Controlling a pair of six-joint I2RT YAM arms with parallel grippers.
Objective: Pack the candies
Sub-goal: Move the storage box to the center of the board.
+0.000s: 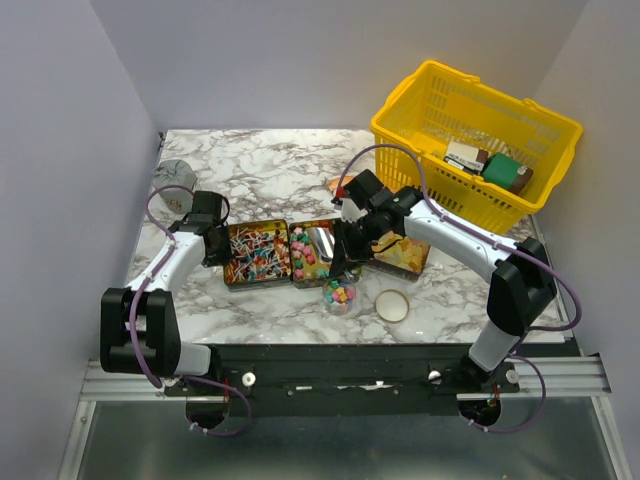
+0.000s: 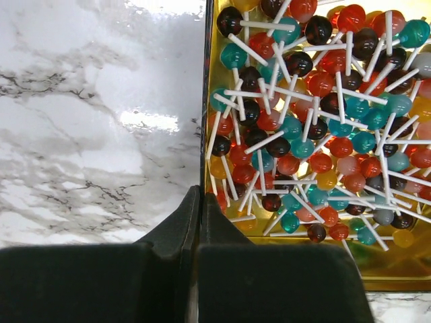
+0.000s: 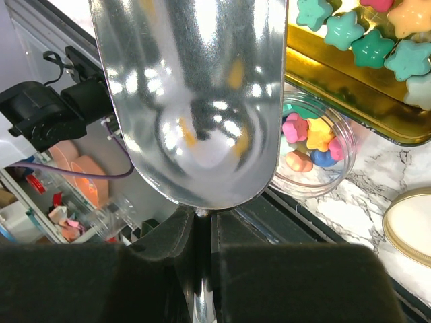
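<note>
- Marble-patterned in white and grey, the table (image 1: pixel 260 160) fills the overhead view. Pale lilac walls (image 1: pixel 300 60) close it in on three sides, and two arms reach in from the near edge.
- Three gold tins (image 1: pixel 258 285) stand in a row at mid-table. The left one is heaped with lollipops (image 1: pixel 257 252), the middle one holds pastel star sweets (image 1: pixel 299 250), and the right one holds orange sweets (image 1: pixel 405 255).
- One yellow mesh basket (image 1: pixel 440 190) sits at the far right corner with boxed packets (image 1: pixel 470 155) inside. One clear jar (image 1: pixel 339 296) of star sweets stands just in front of the middle tin, with one round lid (image 1: pixel 392 305) near it on the right.
- Left wrist view: the left gripper (image 2: pixel 200 222) has its fingers pressed together right at the lollipop tin's left wall. The view is too close to tell whether the wall is nipped between them. The lollipops have red, teal, brown and orange heads on white sticks, too many to count.
- Right wrist view: the right gripper (image 3: pixel 202 232) pinches the thin handle of one shiny metal scoop (image 3: pixel 195 101). The jar shows past the bowl's right edge, with half a dozen star sweets visible inside it.
</note>
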